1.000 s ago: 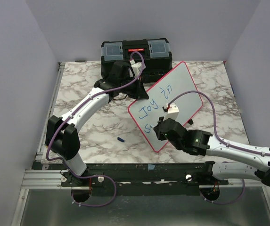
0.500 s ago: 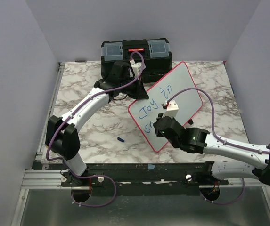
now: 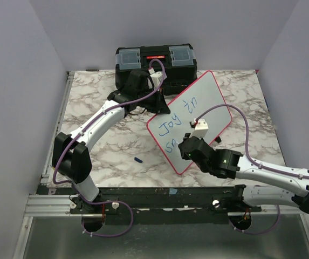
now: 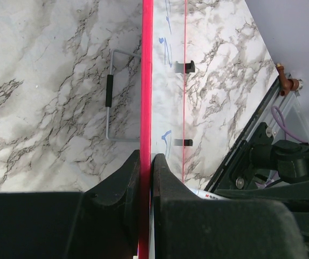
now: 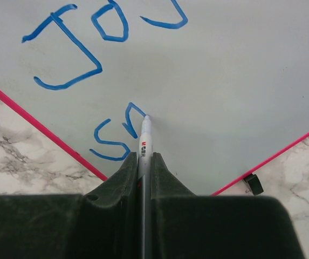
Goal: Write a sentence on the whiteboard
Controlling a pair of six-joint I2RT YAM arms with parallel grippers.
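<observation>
The left gripper (image 4: 145, 157) pinches the whiteboard (image 3: 212, 98) by its red rim, while the right gripper (image 5: 143, 158) clamps a marker (image 5: 145, 135) whose tip touches the board near its lower edge, with blank white surface beyond.

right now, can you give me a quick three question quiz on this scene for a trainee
1. True or false: the left hand is clamped on the whiteboard edge.
2. The right hand holds: A) a marker B) an eraser C) nothing.
3. Fill in: the first word on the whiteboard reads ___.

Key: 1 true; 2 A; 3 Joy.
</observation>
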